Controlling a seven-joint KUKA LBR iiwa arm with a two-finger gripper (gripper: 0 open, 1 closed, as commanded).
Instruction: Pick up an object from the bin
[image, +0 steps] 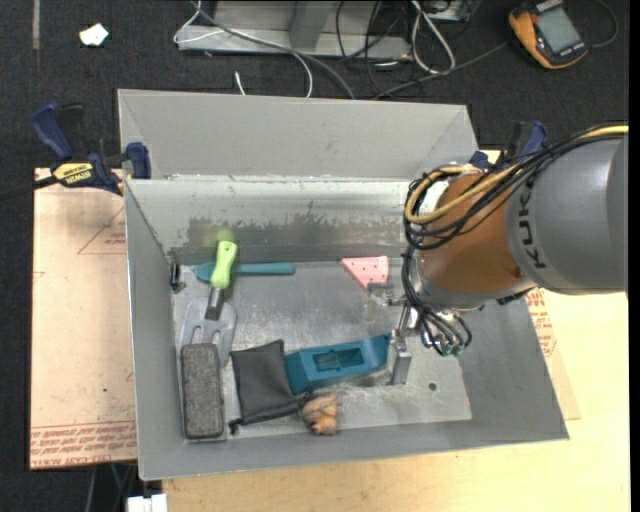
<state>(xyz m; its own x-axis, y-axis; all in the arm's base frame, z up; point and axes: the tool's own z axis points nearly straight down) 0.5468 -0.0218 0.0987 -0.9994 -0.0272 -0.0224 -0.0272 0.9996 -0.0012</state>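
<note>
A grey felt-faced block (203, 392) lies far left, a crumpled black cloth (262, 385) beside it, then the blue rectangular plastic piece (330, 365). The gripper (400, 365) stands at its right end; parted or closed, I can't tell.

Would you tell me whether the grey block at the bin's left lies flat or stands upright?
Flat: the grey block rests lengthwise on the bin floor, its broad speckled face up.
</note>
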